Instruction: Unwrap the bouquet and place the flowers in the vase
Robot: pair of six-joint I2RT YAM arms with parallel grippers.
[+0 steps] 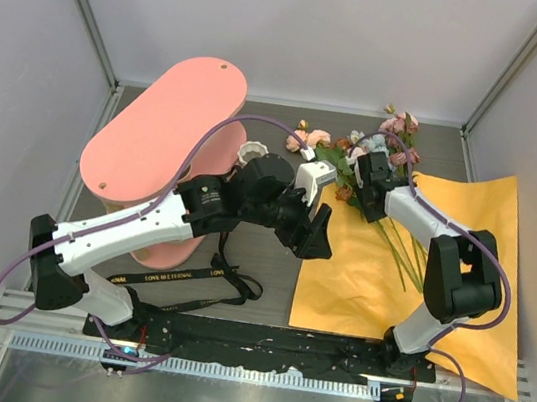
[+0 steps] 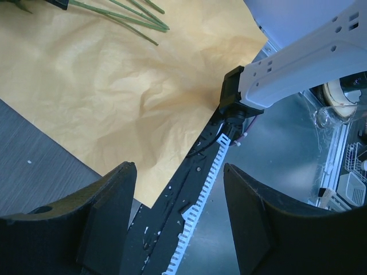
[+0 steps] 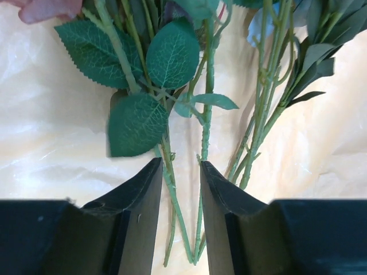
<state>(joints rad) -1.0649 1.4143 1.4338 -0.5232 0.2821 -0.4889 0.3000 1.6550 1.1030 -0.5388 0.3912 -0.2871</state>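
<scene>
Shows flowers point(image 1: 361, 159) lying loose at far edge of spread orange paper point(image 1: 465, 241), right side.
Top: vase point(image 1: 253, 151) just left of blooms, beside pink shelf point(image 1: 162, 135); black ribbon point(image 1: 186, 278) near, left. Left wrist: left gripper point(image 2: 179, 169) jaws wide apart, empty, by paper's left edge. Right wrist: right gripper point(image 3: 180, 169) jaws narrowly apart, straddling two stems point(image 3: 170, 189), not pinching.
</scene>
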